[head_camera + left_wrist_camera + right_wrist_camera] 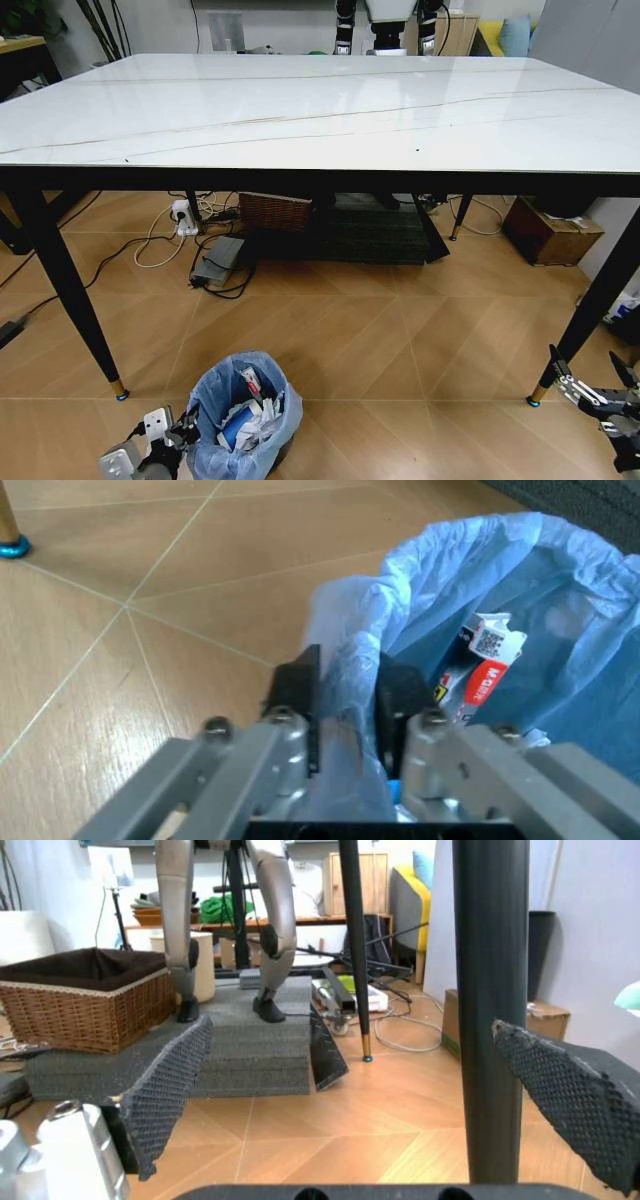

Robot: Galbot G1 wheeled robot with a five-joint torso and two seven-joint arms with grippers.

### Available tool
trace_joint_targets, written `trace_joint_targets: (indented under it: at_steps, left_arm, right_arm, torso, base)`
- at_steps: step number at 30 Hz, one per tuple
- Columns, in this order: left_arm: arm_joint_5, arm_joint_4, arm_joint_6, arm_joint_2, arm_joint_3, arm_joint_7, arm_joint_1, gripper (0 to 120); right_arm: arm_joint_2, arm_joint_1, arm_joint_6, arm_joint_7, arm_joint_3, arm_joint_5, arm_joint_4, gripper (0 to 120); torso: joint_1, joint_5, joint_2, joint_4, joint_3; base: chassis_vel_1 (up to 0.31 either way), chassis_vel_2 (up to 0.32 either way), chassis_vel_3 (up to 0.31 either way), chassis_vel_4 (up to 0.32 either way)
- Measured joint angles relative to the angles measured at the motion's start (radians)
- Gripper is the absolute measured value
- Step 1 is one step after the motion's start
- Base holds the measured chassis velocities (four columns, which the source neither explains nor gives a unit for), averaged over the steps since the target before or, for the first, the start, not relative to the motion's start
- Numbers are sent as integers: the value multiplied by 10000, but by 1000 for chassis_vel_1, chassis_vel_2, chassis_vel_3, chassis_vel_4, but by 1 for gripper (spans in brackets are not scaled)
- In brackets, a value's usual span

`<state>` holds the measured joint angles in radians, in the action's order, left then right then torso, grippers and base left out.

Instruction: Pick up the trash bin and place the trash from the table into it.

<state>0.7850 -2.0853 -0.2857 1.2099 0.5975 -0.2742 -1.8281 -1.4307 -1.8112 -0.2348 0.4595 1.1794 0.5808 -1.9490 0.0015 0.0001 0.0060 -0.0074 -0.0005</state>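
Head view: the bin stands on the floor at near left, in front of the table; the tabletop looks bare, and trash already lies in the bin.
Left gripper: at the bin's left rim, jaws opening around the rim and the blue bag, one pad inside, one outside.
Right gripper: low at near right beside a table leg, jaws spread, holding nothing.
Step, as I judge it: letting go of the bin's rim.
Doing it well: open the jaws clear of the hard rim and bag; move the hand away slowly so the carton stays in.
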Motion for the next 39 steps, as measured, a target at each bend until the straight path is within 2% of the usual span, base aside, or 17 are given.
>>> trace_joint_targets:
  at_steps: [3, 4, 6, 7, 10, 11, 12, 15, 16, 18, 20, 22, 31, 39]
  left_arm:
    - [-21, 12, 5, 0, 6, 0, -2, 22]
    - [-37, 23, 7, 0, 9, 0, -5, 26]
    - [-92, 43, 16, 0, 12, 0, -17, 41]
    - [-92, 43, 16, 0, 12, 0, -17, 41]
    - [-245, 6, 129, 10, 12, -10, -66, 55]
    - [-245, 6, 129, 10, 12, -10, -66, 55]
    - [-410, -35, 230, 10, 14, -9, -91, 61]
    - [-581, -334, 299, 7, 75, 16, -227, 74]
    - [-581, -334, 299, 7, 75, 16, -227, 74]
    - [-819, -637, 337, 9, 113, 79, -375, 84]
    - [-921, -776, 388, 19, 111, 88, -436, 88]
    - [-1210, -1144, 501, 62, 94, 89, -567, 97]
    - [-2011, -2148, 828, 140, 179, 86, -907, 100]
    - [-2393, -2397, 980, 102, 146, 197, -1026, 100]
  right_arm:
    - [-1, -4, -3, 1, 1, 0, 0, 100]
    - [-1, -6, -5, 2, 4, 1, 0, 100]
    - [-1, -9, -21, 5, 17, 2, 9, 100]
    - [-1, -9, -21, 5, 17, 2, 9, 100]
    - [1, -21, -48, -54, 126, 3, 44, 100]
    - [1, -21, -48, -54, 126, 3, 44, 100]
    - [3, -27, -63, -168, 144, 13, 18, 100]
    - [34, 2, -437, -622, 182, -38, -7, 100]
    - [34, 2, -437, -622, 182, -38, -7, 100]
    - [73, 44, -599, -848, 232, -52, 14, 100]
    - [90, 46, -630, -893, 233, -33, 14, 100]
    - [100, 112, -738, -1011, 178, 14, 31, 100]
    - [87, 377, -1196, -1075, -307, 43, 407, 100]
    - [10, 511, -1225, -1031, -218, 203, 726, 100]
  torso:
    - [0, 0, 0, 0, 0]
    - [0, 0, 0, 0, 0]
    - [0, 0, 1, 0, 1]
    - [0, 0, 1, 0, 1]
    - [1, -1, 1, 0, 2]
    - [1, -1, 1, 0, 2]
    - [1, 0, 1, 0, 2]
    - [1, -3, 2, -1, 3]
    - [1, -3, 2, -1, 3]
    - [1, 2, 2, 0, 3]
    - [1, -2, 2, 1, 3]
    - [1, 0, 3, 1, 3]
    - [2, 2, 3, 1, 4]
    - [1, -1, 3, 0, 4]
  base:
    - [0, 0, 0, 0]
    - [0, 0, 0, 0]
    - [0, 0, 0, 0]
    - [0, 0, 0, 0]
    - [0, 0, 0, 0]
    - [0, 0, 0, 0]
    - [0, 0, 0, 0]
    - [0, 0, 0, 0]
    - [0, 0, 0, 0]
    - [0, 0, 0, 0]
    - [0, 0, 0, 0]
    - [0, 0, 0, 0]
    - [0, 0, 0, 0]
    - [0, 0, 0, 0]
